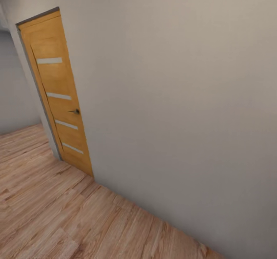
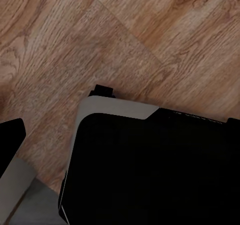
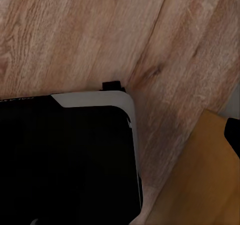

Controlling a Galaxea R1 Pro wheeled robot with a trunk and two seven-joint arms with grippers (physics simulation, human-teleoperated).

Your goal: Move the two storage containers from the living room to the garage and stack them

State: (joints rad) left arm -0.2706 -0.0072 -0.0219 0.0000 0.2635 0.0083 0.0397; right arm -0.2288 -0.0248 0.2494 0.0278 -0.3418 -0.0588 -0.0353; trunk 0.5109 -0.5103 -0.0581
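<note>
Right now the robot is on its way, and the two storage containers are not in front of any camera, so I cannot say where they stand. By my judgement such thin-walled open bins will be light but a little flexible, and the smooth plastic may slip. The safest hold is probably on the rim of a short side, or on two opposite walls with both arms.

In the head view a plain grey-white wall (image 1: 184, 97) fills the right and far part. A closed orange wooden door (image 1: 57, 93) with pale stripes and a dark handle (image 1: 75, 111) stands at the far left. Below lies the light wood plank floor (image 1: 57, 213), flat and bare.

Both wrist views look down on these planks and the robot's dark base (image 2: 150, 170). Whether the grippers are spread or closed, I cannot tell.
</note>
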